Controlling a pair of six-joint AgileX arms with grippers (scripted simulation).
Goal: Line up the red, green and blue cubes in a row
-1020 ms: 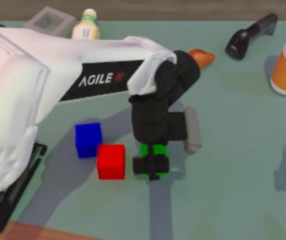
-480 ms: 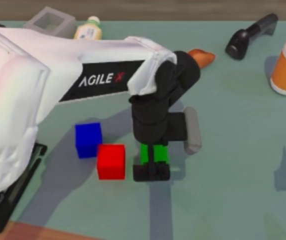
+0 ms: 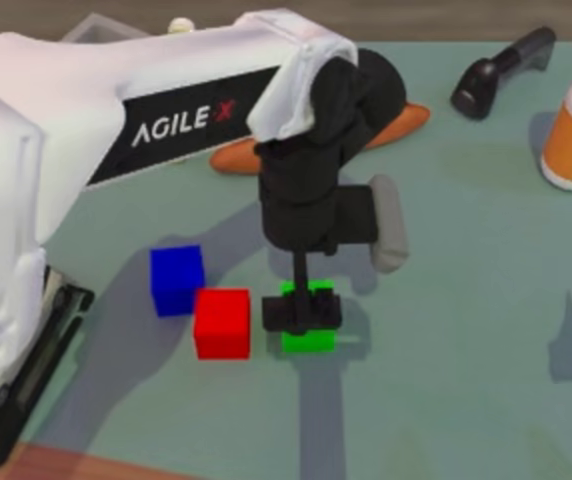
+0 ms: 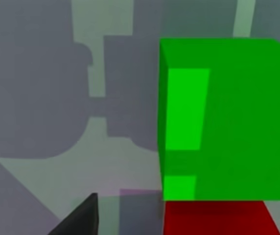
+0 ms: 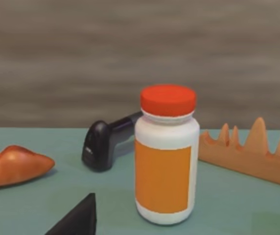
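Beside the red cube (image 3: 222,322), a bright green cube (image 3: 309,338).

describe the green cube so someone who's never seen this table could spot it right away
Start at the big white left arm reaching across the teal table from the top view's left side; its black tool hangs directly over the target. The green cube sits there, just right of the red cube, with the blue cube farther left. It is the only bright green thing, and the rightmost cube.
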